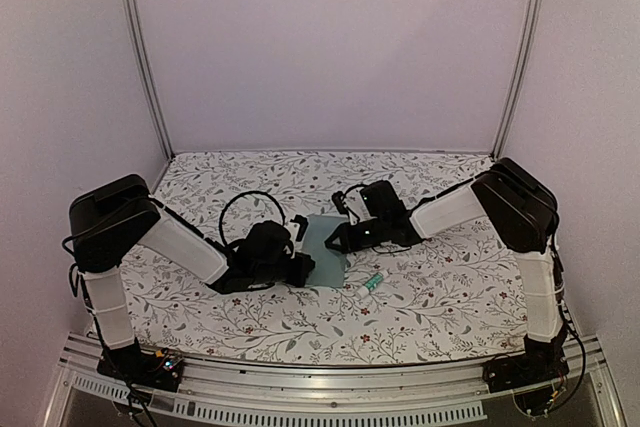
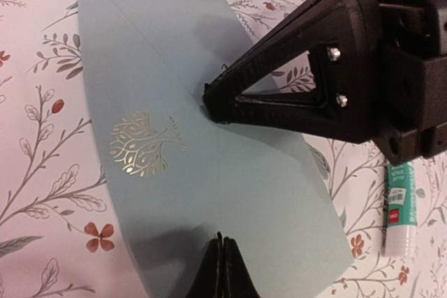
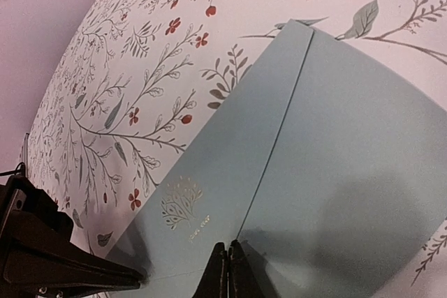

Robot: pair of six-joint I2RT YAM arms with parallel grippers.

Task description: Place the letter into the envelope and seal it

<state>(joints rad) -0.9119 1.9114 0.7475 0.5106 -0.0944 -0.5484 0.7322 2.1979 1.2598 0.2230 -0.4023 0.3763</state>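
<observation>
The pale teal envelope (image 1: 326,247) lies flat on the floral table between my two grippers, its flap folded down. A gold tree emblem shows on the flap (image 2: 140,143). My left gripper (image 1: 306,265) is shut, its tips (image 2: 223,241) resting on the envelope's near-left edge. My right gripper (image 1: 334,240) is shut, its tips (image 3: 228,248) touching the flap seam (image 3: 279,130) near the envelope's middle. It also shows in the left wrist view (image 2: 213,99) as a black wedge on the envelope (image 2: 167,61). The tan letter is not in view.
A small white-and-green glue stick (image 1: 370,283) lies on the table just right of the envelope's near corner, also in the left wrist view (image 2: 400,207). The left gripper's fingers (image 3: 84,273) show at the bottom left of the right wrist view. Frame posts stand at the back corners.
</observation>
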